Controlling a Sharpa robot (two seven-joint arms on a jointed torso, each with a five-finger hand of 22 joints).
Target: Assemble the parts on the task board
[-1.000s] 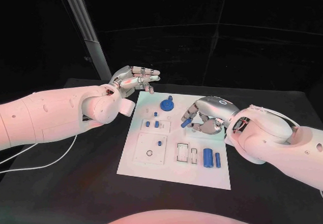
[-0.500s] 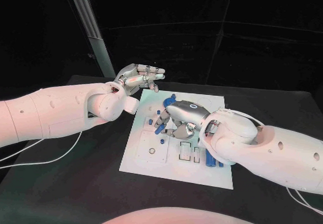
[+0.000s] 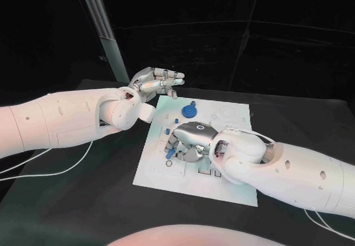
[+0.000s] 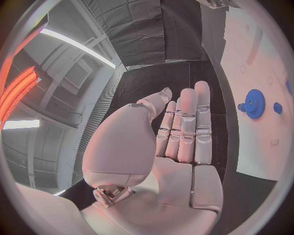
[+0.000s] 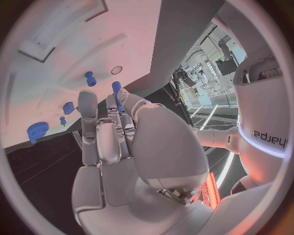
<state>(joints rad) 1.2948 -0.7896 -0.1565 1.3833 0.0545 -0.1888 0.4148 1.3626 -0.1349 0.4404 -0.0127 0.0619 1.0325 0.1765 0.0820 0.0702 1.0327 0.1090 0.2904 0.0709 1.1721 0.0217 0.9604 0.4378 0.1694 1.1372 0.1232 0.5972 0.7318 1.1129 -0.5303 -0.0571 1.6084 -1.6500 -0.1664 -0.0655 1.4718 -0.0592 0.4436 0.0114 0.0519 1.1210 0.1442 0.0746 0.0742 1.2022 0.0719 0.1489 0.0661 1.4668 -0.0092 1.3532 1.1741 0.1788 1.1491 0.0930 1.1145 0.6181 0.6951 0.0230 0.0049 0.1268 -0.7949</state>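
The right hand (image 3: 191,141) pinches a blue peg (image 3: 170,153) in its fingers over the white task board (image 3: 228,116). The left hand (image 3: 155,83) hovers empty beyond the board's far corner, fingers straight and pressed together.

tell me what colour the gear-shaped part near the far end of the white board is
Blue. The toothed gear-shaped part shows best in the left wrist view.

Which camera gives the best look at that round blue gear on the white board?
The left wrist view: the blue gear shows unblocked, its toothed rim plain. The head view shows it small, beyond the right hand. The right wrist view shows it at the edge.
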